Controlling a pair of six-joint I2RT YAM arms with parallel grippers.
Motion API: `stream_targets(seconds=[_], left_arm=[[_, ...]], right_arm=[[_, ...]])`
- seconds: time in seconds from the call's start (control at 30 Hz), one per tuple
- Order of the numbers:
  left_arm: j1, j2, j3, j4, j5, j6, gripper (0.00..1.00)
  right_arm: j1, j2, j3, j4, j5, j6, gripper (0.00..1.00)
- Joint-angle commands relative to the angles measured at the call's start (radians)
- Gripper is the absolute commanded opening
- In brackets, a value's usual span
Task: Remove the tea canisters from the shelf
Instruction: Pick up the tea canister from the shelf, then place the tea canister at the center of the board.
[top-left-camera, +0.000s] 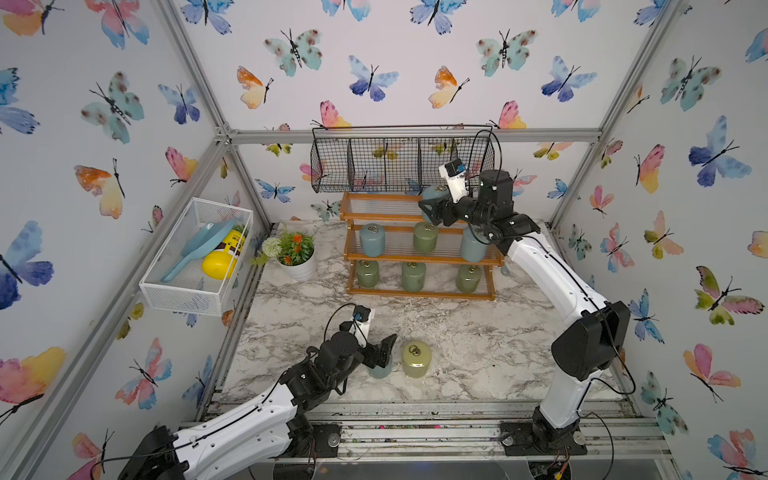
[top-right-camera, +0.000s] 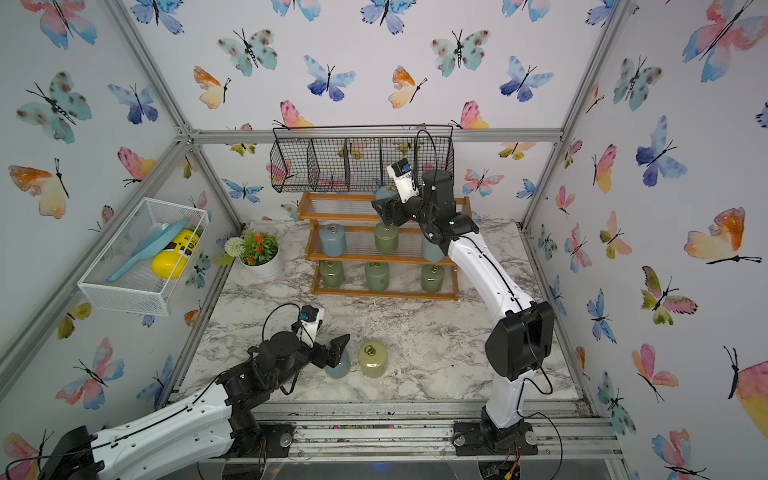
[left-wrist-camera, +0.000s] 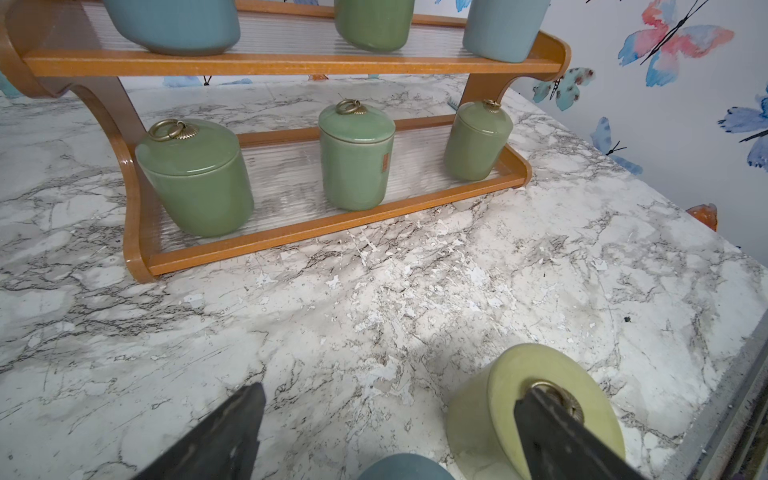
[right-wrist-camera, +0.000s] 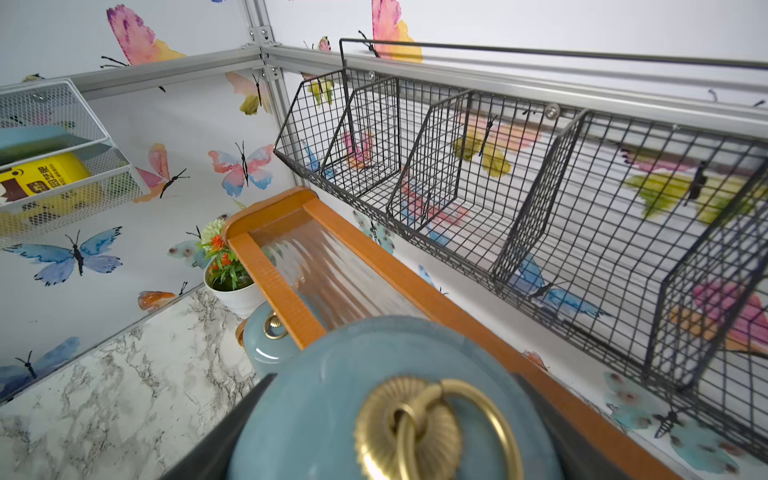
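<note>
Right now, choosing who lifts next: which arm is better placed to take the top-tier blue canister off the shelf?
Right. The right gripper is shut on that blue canister on the shelf; the left gripper stands open over the table.

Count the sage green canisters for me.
4 sage green canisters: three on the shelf bottom tier, left, middle, right; one mid middle tier. The right arm may hide more.

The table (top-left-camera: 478, 332) holds the shelf (top-left-camera: 424, 294) at its back edge, a flower pot (top-left-camera: 300, 270) near the back left corner, and a blue canister (top-left-camera: 380, 371) beside a yellow-green canister (top-left-camera: 416, 359) near the front.
</note>
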Motion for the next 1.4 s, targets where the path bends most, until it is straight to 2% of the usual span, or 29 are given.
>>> stream_targets(seconds=[0.0, 0.5, 0.8, 0.97, 1.37], left_arm=[[-0.003, -0.009, 0.023, 0.016, -0.001, 0.020, 0.99], [-0.003, 0.028, 0.064, 0.042, 0.022, 0.077, 0.98], [-0.002, 0.067, 0.095, 0.060, 0.052, 0.110, 0.98], [-0.002, 0.107, 0.122, 0.056, 0.061, 0.120, 0.99], [-0.002, 0.143, 0.133, 0.076, 0.055, 0.112, 0.98]], right_arm=[[-0.004, -0.116, -0.064, 0.090, -0.020, 0.007, 0.70], [-0.003, -0.594, -0.705, 0.184, 0.023, 0.105, 0.67], [0.006, -0.782, -1.069, 0.303, -0.001, 0.206, 0.67], [0.016, -0.835, -1.201, 0.350, 0.000, 0.234, 0.67], [0.093, -0.852, -1.398, 0.442, 0.044, 0.274, 0.65]])
